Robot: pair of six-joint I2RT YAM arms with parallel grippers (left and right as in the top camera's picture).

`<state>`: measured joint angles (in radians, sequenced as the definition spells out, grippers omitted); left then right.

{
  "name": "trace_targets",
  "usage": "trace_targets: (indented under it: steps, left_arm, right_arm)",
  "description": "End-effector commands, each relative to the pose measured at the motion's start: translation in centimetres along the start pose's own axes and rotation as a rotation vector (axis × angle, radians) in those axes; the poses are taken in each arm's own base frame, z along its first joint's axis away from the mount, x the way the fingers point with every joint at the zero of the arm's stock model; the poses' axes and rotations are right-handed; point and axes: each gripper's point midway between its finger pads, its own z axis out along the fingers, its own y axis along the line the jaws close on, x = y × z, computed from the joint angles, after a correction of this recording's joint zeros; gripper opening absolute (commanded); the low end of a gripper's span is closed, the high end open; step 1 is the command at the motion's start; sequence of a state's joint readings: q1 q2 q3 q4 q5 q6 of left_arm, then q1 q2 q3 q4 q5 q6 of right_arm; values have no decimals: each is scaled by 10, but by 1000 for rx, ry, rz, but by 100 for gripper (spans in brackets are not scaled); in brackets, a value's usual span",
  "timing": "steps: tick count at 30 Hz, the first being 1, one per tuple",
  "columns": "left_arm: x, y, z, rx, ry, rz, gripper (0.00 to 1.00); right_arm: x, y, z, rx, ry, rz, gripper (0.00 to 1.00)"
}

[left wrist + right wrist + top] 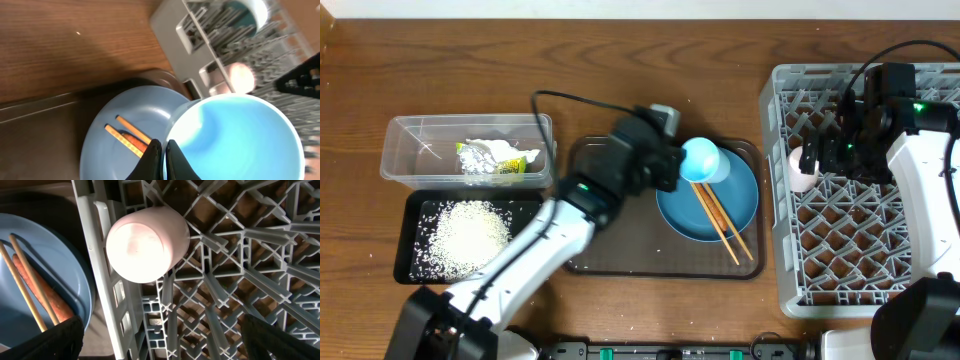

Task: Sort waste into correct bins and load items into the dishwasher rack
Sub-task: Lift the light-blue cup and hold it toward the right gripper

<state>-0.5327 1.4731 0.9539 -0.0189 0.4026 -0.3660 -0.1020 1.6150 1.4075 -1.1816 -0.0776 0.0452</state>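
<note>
Left end effector (162,146) clamps the rim of the pale blue round cup (240,135), with the large round blue plate (125,110) below it. Right end effector (160,332) stands wide, with the square grey plastic lattice rack (240,255) below it.

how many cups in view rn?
2. The pale blue cup is at the top rim of the blue plate, on the brown tray. The white cup is against the left wall inside the rack. Part of the rack is covered, so more could be hidden.

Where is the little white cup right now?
Seen from overhead, the white cup sits on the right side of the table, at the left edge of the grey rack, by the wall nearest the blue plate.
</note>
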Motion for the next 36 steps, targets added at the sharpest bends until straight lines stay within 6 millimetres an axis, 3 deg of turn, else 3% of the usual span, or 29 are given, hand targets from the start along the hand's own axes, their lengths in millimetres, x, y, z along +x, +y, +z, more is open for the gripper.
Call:
trace_targets:
  steps: [1,8,11,31,36]
  left_arm:
    - [1,-15,-22,283,81,-31,6]
    - [-19,-25,-70,675,58,64,6]
    - [-21,-23,-78,718,46,96,6]
    - [-14,-5,-61,699,59,86,7]
    - [-14,-5,-61,699,58,86,8]
  right_arm:
    - [-5,-1,-3,2,-15,3,99]
    - [-5,-1,-3,2,-15,3,99]
    - [-5,-1,-3,2,-15,3,99]
    - [-5,-1,-3,2,-15,6,99]
    - [-1,29,-6,-168,19,165,99]
